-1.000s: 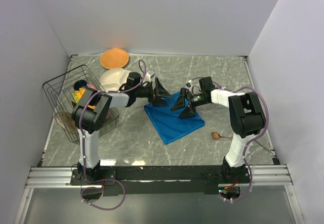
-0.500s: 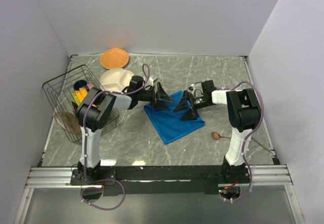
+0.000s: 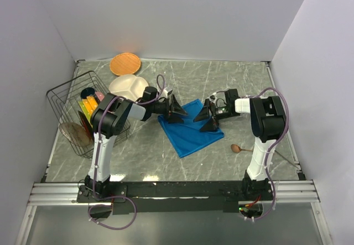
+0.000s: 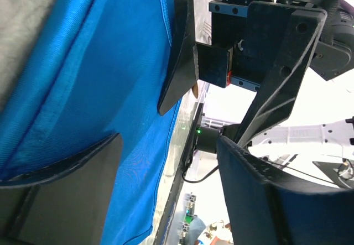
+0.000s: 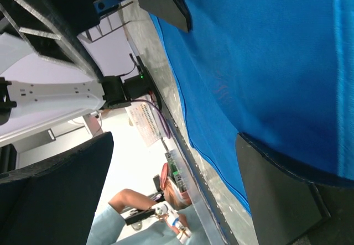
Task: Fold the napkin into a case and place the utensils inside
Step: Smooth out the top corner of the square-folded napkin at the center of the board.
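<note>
Now that both arms have lowered to its far edge, bright blue shiny cloth napkin lies flat mid-table, unmoved. Left gripper: fingers spread, narrowing over cloth. Right gripper: fingers spread wide. Fold grasp likely imminent.

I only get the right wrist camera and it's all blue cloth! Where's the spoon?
Observer: The wooden spoon lies on the table, just off the near right side of the napkin, not touching it.
Operator: What's way over on the left?
Observer: A wire basket with colourful plates standing inside.
Operator: Any plates outside it?
Observer: Yes, a white divided plate beside the basket, with an orange plate behind it at the far edge.
</note>
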